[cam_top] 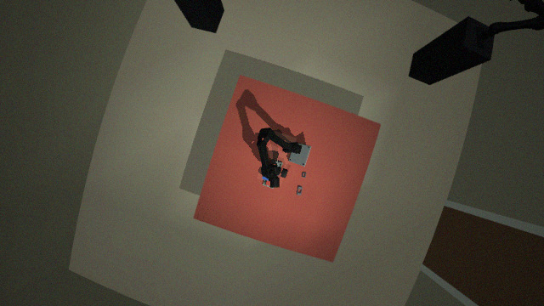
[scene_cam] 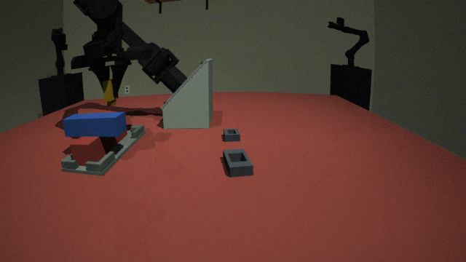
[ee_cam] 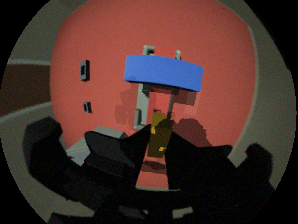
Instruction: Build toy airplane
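Observation:
The red fuselage (scene_cam: 87,150) (ee_cam: 159,102) lies in the grey cradle jig (scene_cam: 125,146) (ee_cam: 142,107). The blue wing (scene_cam: 95,125) (ee_cam: 163,73) lies crosswise on top of the fuselage; its tab and socket are hidden. My gripper (scene_cam: 109,90) (ee_cam: 156,127) is shut on the yellow tail fin (scene_cam: 108,95) (ee_cam: 158,145). It holds the fin pointing down in the air, behind the wing in the exterior view. In the wrist view the fin's lower end overlaps the near part of the fuselage. The tail socket cannot be made out.
A pale wedge-shaped block (scene_cam: 189,109) (cam_top: 301,155) stands beside the arm. Two hollow dark grey holders, a larger one (scene_cam: 241,171) and a smaller one (scene_cam: 233,138), sit to the right of the jig in the exterior view. Black pedestals (scene_cam: 350,87) (cam_top: 450,51) stand farther off.

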Controlling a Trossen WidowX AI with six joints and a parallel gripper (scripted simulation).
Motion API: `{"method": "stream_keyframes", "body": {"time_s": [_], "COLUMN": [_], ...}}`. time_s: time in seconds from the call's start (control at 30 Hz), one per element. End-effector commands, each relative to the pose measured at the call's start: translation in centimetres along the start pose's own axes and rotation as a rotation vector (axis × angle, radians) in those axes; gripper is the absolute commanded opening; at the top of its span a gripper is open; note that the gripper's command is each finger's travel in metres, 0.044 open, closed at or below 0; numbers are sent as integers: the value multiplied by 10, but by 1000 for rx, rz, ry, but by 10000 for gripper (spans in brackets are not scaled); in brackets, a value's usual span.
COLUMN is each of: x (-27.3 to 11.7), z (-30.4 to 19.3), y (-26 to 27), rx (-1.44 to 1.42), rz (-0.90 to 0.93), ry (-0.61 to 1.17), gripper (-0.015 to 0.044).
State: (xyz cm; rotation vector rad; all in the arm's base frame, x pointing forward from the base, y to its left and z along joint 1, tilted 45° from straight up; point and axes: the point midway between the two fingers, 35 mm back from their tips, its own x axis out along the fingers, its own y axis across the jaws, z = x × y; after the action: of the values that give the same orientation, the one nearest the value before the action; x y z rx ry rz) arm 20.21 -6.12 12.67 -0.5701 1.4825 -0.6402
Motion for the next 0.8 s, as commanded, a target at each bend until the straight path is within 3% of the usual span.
{"method": "stream_keyframes", "body": {"time_s": [0.0,0.77], "x": [1,5], "z": [-2,-2], "y": [-2,-3], "rx": [-7,-7], "rz": [-6,-5], "ry": [1,0], "gripper": [65,65]}}
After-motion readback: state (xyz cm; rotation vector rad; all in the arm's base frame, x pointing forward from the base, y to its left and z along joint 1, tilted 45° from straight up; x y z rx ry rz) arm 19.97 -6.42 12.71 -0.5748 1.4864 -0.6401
